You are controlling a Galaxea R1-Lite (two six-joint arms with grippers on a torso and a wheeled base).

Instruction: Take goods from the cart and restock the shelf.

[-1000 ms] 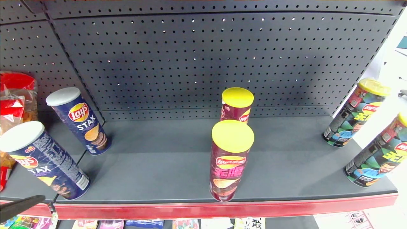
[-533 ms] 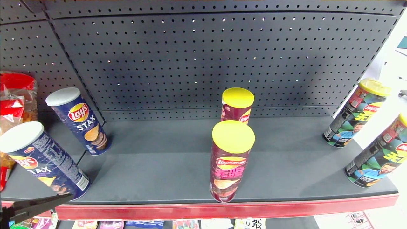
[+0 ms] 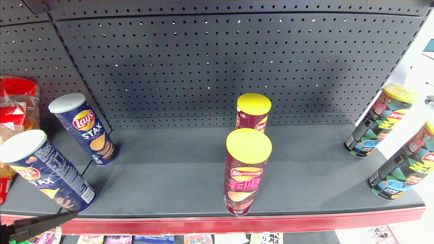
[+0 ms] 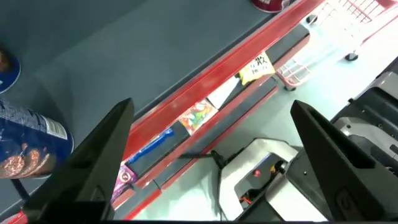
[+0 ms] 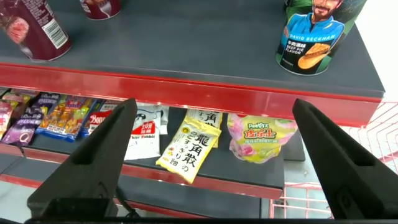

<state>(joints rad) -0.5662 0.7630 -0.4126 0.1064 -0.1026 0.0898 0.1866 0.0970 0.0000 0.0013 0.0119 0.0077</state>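
Hovering lower left in head view, jaws apart, the left gripper [image 4: 211, 106] could have toppled the nearby blue can [image 3: 47, 173].

The dark grey perforated metal back panel [image 3: 217, 67] has a matt painted finish, and so does the smooth grey shelf board [image 3: 162, 183]. The red front edge strip [image 3: 271, 222] is glossy (light runs along it). The maroon chip tube [image 3: 244, 183] has a shiny printed wrap under a smooth yellow plastic lid [image 3: 249, 145]. The clear crinkled snack bag [image 3: 15, 105] glistens.
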